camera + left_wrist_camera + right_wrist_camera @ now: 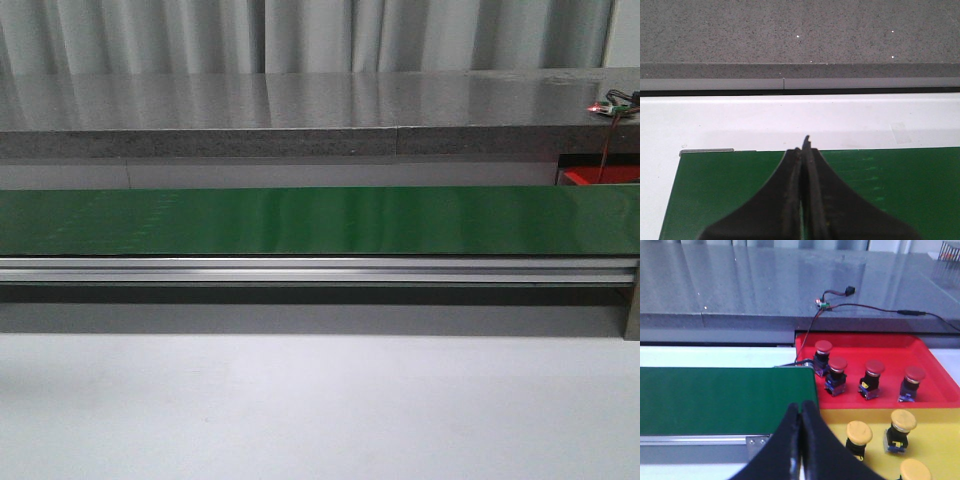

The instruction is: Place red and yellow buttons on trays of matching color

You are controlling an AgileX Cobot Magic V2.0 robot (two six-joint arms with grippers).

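Observation:
In the right wrist view, several red buttons (838,366) stand upright in the red tray (935,390). Three yellow buttons (859,433) stand in the yellow tray (935,445) beside it. My right gripper (801,406) is shut with nothing in it, above the end of the green belt (725,400) next to the trays. My left gripper (803,145) is shut and empty over the belt's (730,185) other end. In the front view the belt (320,220) is bare, only a corner of the red tray (600,176) shows, and neither gripper is visible.
A grey stone counter (300,110) runs behind the belt. A small circuit board with red and black wires (822,304) lies on it above the red tray. An aluminium rail (300,268) fronts the belt, with white tabletop (300,410) before it.

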